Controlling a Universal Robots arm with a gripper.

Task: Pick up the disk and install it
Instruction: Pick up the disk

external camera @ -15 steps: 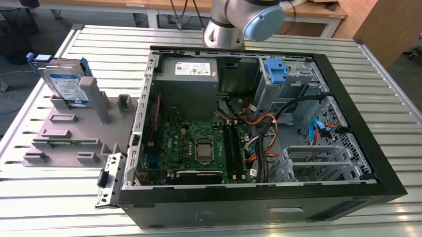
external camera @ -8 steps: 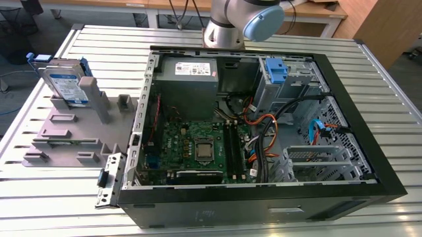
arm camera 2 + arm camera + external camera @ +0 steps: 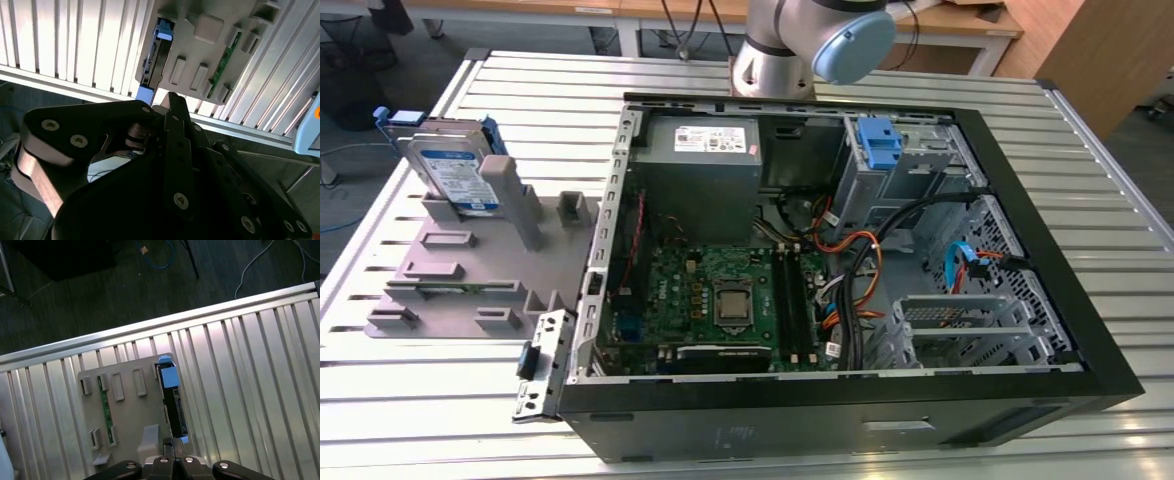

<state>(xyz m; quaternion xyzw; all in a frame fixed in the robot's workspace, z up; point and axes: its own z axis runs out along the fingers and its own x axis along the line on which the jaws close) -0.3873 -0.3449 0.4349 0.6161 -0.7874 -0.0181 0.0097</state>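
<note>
Disk (image 3: pixel 454 165) stands on edge in the grey holder (image 3: pixel 454 270), just beyond our gripper's (image 3: pixel 171 443) closed, empty fingers (image 3: pixel 176 131). We judge the pickup approach in hand; grasping calls for parting them across its thin edge.

1 disk (image 3: pixel 454 170), 1 grey holder (image 3: pixel 467 268), 1 open computer case (image 3: pixel 854 402), 1 power supply (image 3: pixel 704 150).

An open computer case (image 3: pixel 854 395) sits centre-right in the exterior view on a slatted table (image 3: pixel 427 400), with its motherboard (image 3: pixel 720 290) low inside, a power supply (image 3: pixel 700 150) and blue bracket (image 3: pixel 881 140) up top, and a grey fixture (image 3: pixel 454 270) at left.
</note>
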